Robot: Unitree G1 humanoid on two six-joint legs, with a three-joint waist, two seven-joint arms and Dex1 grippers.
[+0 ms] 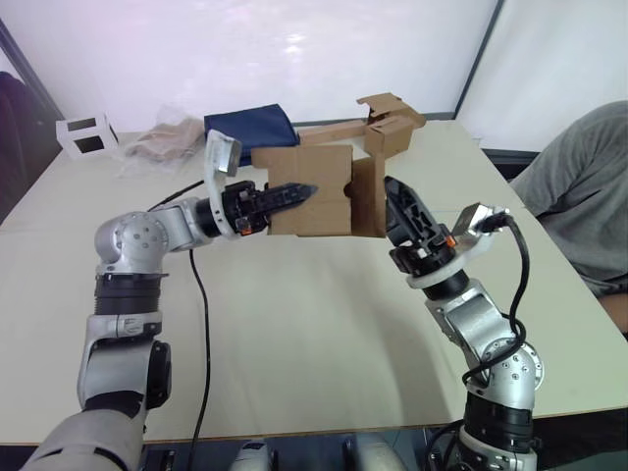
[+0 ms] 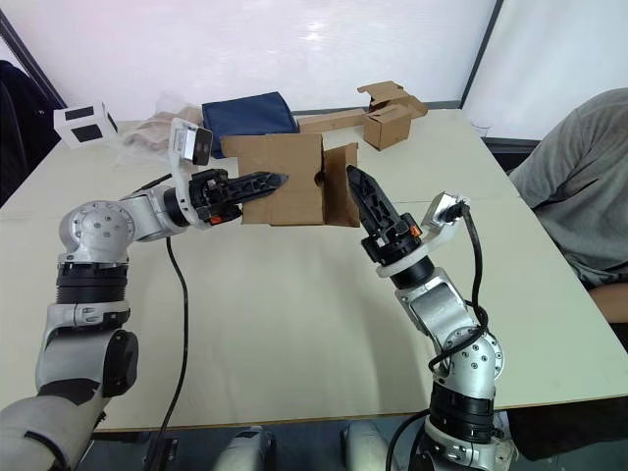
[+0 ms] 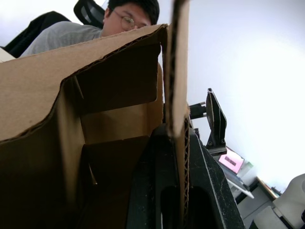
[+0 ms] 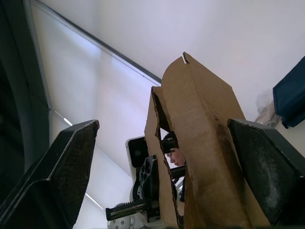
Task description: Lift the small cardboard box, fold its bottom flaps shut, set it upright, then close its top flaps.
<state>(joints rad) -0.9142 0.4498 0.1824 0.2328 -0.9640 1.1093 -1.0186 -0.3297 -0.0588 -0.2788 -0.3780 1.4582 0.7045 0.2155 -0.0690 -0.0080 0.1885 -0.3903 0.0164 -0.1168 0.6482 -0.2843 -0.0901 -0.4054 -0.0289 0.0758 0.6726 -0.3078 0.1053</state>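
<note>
The small cardboard box [image 1: 309, 191] is up off the bench [image 1: 314, 324], held in the air between the two arms above the middle of it, so the lift looks done. The left gripper [image 1: 294, 193] comes in from the left, and the left wrist view shows its jaws clamped on one cardboard wall, a finger on each face. The right gripper [image 2: 361, 191] reaches up from the near right, its jaws spread wide apart, and the right wrist view shows a loose panel [image 4: 205, 143] standing in the gap between its fingers [image 4: 71, 162], not pinched. That panel [image 2: 341, 196] hangs out at an angle on the box's right end, so the flaps there are not yet folded shut; which end is the bottom cannot be told. Judging by this, flap folding is the step in hand, with setting upright and closing the top still left. On the far side of the bench sit another brown box [image 2: 388, 118] with a long cardboard strip [image 2: 334, 122], a dark blue bag [image 2: 247, 116] and a white cube [image 2: 86, 123]. A person [image 2: 579, 186] sits at the right.
</note>
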